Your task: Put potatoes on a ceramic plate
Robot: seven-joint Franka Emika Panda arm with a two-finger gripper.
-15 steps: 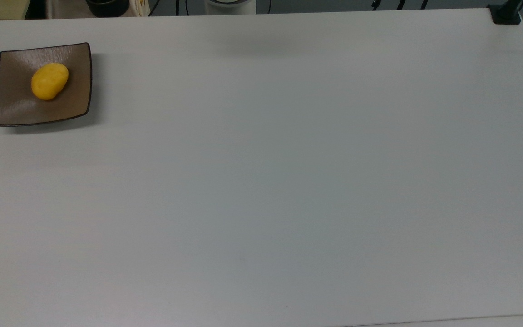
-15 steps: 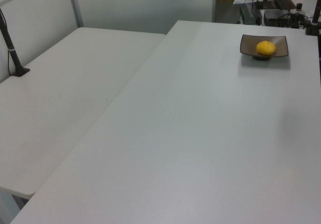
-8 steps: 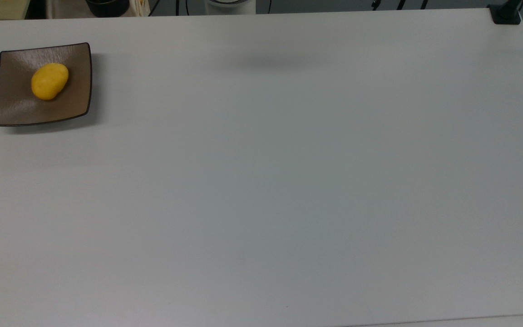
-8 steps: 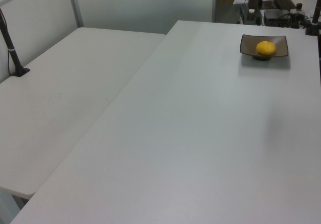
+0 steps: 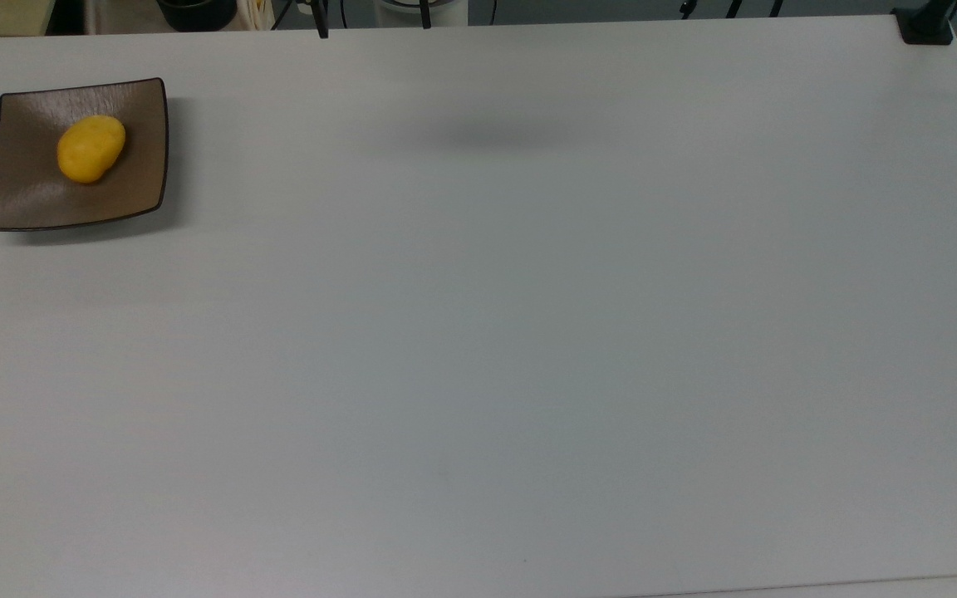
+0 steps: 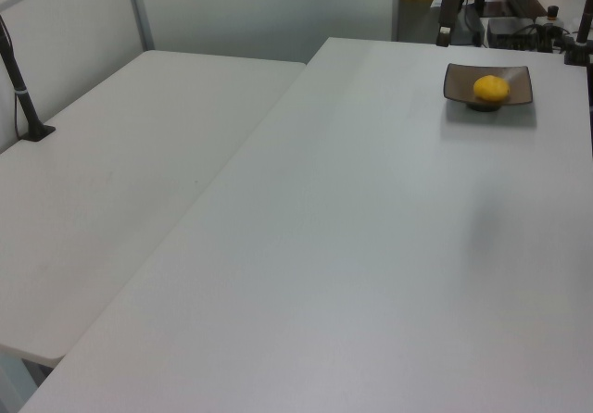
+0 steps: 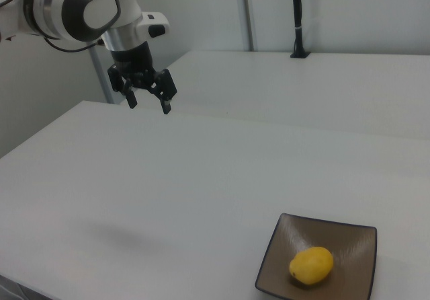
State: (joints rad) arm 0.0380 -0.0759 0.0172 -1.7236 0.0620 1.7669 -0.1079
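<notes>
A small yellow potato (image 5: pixel 91 148) (image 6: pixel 491 88) (image 7: pixel 311 265) lies in the dished middle of the square brown ceramic plate (image 5: pixel 139 101) (image 6: pixel 517 74) (image 7: pixel 351 238), at the top view's far left corner of the white table. My gripper (image 7: pixel 149 105) hangs in the air, open and holding nothing, well away from the plate and high above the table. Two dark fingertips poke in at the top view's upper edge, and a finger (image 6: pixel 446 19) is seen beyond the table's far edge in the left view.
A second white table (image 6: pixel 120 163) joins this one along one long side. A black clamped post (image 5: pixel 927 25) (image 6: pixel 23 89) (image 7: pixel 297 17) stands at its corner. Cables and equipment (image 6: pixel 519 24) sit past the table's far edge, near the plate.
My gripper's fingers have come into sight at the upper edges of the top and left views. Its faint shadow on the table has shifted. Potato and plate have not moved.
</notes>
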